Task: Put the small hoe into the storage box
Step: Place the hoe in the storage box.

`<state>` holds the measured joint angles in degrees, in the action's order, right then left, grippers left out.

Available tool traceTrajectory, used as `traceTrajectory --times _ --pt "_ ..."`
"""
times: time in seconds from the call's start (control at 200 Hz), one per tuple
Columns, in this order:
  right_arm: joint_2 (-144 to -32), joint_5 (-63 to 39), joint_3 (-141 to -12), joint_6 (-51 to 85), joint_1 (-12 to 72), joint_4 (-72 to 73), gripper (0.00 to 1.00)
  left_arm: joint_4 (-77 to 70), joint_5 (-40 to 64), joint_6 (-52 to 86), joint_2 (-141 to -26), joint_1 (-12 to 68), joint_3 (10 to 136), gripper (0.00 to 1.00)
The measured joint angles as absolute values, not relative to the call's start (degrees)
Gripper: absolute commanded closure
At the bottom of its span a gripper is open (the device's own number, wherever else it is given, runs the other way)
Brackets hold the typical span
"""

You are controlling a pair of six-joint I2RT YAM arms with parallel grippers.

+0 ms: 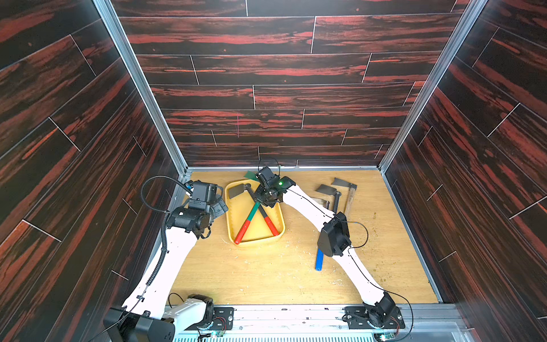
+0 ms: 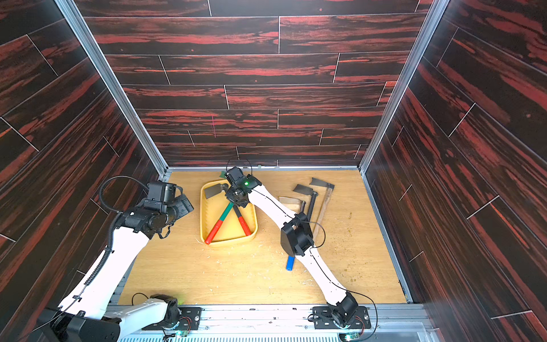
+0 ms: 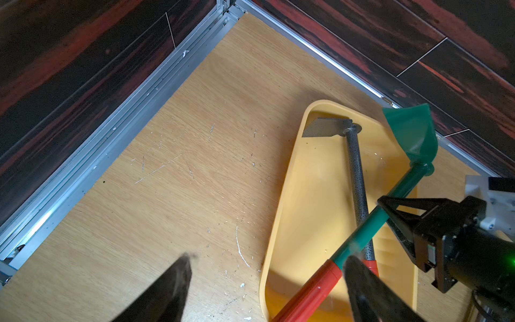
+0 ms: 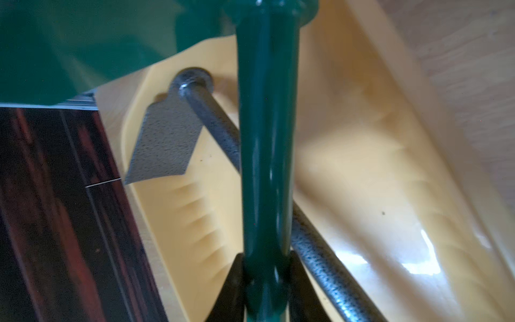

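right fingers (image 4: 231,284): clamped on the small hoe's glossy round green shaft
small hoe (image 3: 401,186): flared green blade, red grip; slants across the storage box
storage box (image 3: 306,209): smooth yellow plastic, ribbed wall, beneath right fingers
grey hoe (image 3: 355,172): speckled metal, crossed under small hoe
left fingers (image 3: 167,287): apart, beside storage box
count: five hoes; three more hoes (image 1: 336,201) on wood-grain bench (image 3: 195,167), well apart from right fingers

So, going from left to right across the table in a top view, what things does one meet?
Open left hand → shallow yellow plastic storage box → blue cylindrical handle → wooden-handled hoe with grey metal blade. Left out: right hand, shut on the green-shafted small hoe, overlapping the box.
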<state>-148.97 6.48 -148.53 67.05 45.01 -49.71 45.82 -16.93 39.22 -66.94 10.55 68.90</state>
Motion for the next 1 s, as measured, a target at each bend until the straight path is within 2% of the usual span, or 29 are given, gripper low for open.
traceTrajectory --times 0.797,0.997 --pt "-150.56 7.14 -147.89 71.05 44.88 -47.75 0.97 45.82 -16.49 39.20 -66.94 10.55 68.90 0.11" --pt "-151.96 6.81 -147.89 71.85 44.71 -47.09 0.94 45.82 -16.49 39.20 -66.94 10.55 68.90 0.11"
